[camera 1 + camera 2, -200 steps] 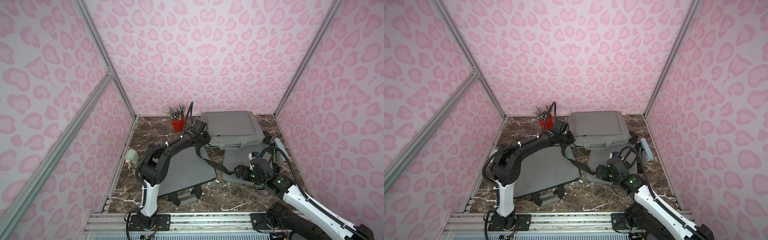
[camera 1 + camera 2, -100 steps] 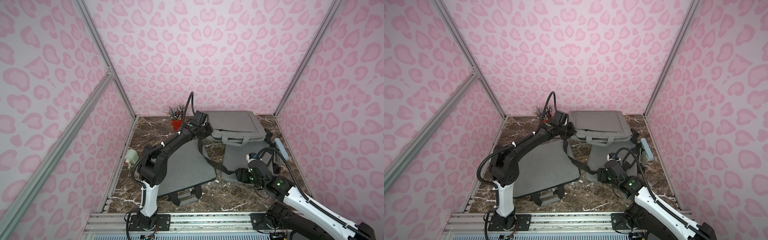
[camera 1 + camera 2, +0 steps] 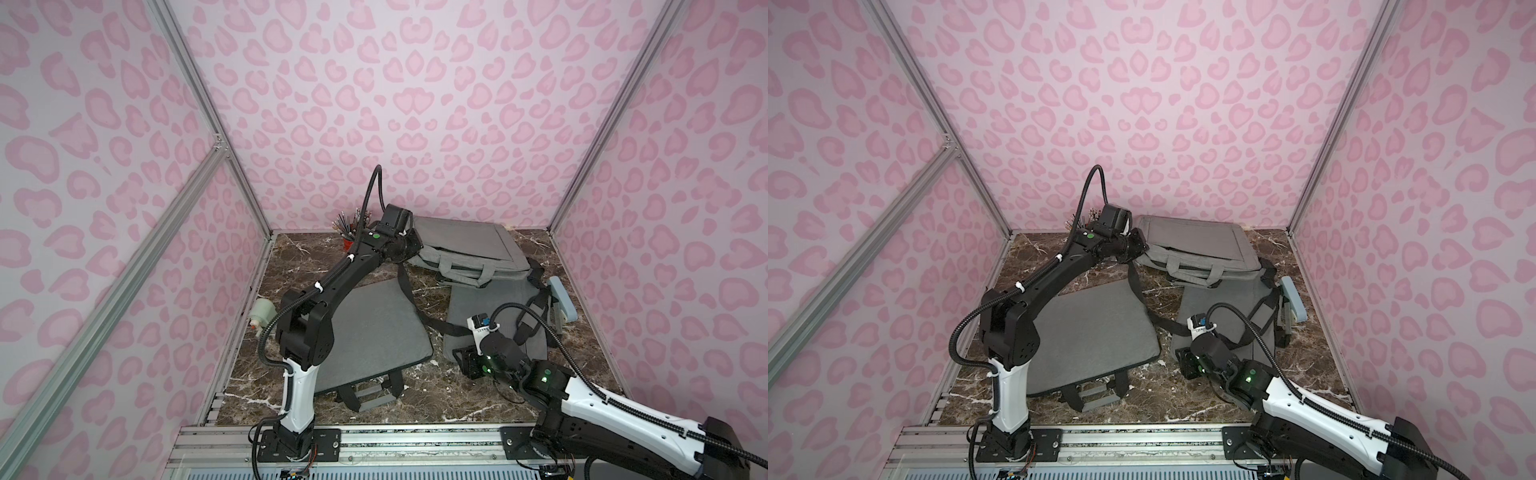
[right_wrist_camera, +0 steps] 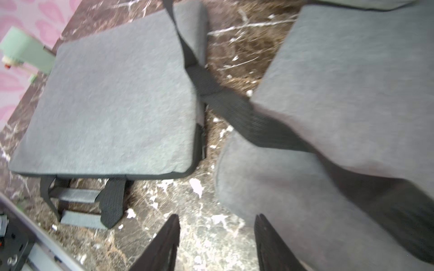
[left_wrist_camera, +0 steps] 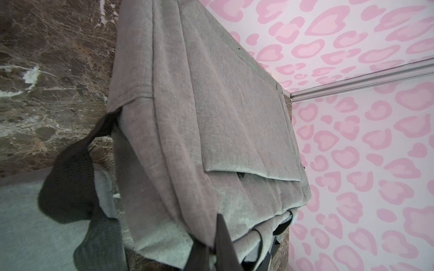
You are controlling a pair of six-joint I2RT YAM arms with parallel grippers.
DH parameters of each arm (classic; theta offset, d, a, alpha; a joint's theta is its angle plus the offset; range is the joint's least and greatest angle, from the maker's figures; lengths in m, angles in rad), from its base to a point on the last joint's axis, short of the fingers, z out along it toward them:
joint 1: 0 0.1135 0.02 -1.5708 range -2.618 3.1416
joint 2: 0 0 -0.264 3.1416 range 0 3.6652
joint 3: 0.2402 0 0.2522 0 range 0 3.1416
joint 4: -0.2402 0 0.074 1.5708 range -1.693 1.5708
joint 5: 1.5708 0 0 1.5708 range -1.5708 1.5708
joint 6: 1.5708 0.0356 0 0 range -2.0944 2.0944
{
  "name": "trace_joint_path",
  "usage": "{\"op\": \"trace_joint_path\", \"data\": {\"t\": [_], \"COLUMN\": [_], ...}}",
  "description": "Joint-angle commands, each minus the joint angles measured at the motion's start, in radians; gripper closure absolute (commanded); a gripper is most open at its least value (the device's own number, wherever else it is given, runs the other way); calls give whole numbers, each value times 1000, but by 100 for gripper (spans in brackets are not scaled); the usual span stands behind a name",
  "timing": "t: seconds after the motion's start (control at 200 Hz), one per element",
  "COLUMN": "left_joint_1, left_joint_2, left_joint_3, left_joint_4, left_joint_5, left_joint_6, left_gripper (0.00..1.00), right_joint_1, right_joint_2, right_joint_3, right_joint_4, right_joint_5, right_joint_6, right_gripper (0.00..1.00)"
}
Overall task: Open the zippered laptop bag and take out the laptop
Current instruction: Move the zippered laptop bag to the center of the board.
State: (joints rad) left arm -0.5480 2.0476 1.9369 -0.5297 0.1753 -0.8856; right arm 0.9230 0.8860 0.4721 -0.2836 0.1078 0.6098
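The light grey laptop bag (image 3: 465,249) lies at the back of the marble tabletop (image 3: 307,257), close under the rear wall, its carry handles (image 3: 469,272) facing forward; whether its zipper is open, or what it holds, cannot be told. A red cup (image 3: 348,243) of pens stands in the back corner beside it. The left gripper (image 3: 409,249) sits at the bag's near corner with its jaws closed together, and in the left wrist view they pinch a fold of the bag's grey fabric. A black shoulder strap (image 3: 415,305) runs forward to a dark grey sleeve (image 3: 494,307) near the right edge. The right gripper (image 4: 217,244) hovers by that sleeve's front corner, jaws partly apart with nothing between them. A second dark grey case (image 3: 374,332) lies flat front-left, with bare marble between the two.
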Motion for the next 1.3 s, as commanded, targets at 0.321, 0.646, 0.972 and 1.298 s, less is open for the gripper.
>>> {"op": "trace_joint_path", "data": {"t": [0.321, 0.646, 0.972, 1.298], "left_joint_1": [3, 3, 2, 2], "left_joint_2": [-16, -49, -55, -46], "left_joint_3": [34, -27, -61, -83], "left_joint_4": [40, 62, 86, 112], "left_joint_5": [36, 50, 70, 81], "left_joint_6": [37, 34, 24, 17], "left_gripper": [98, 98, 98, 99], "right_joint_1": [-91, -227, -347, -284], "right_joint_2": [221, 430, 502, 386], "right_joint_3": [14, 103, 173, 209], "right_joint_4": [242, 263, 303, 159], "right_joint_5": [117, 102, 144, 23], "right_joint_6": [-70, -242, -334, -329], "right_gripper": [51, 52, 50, 46]}}
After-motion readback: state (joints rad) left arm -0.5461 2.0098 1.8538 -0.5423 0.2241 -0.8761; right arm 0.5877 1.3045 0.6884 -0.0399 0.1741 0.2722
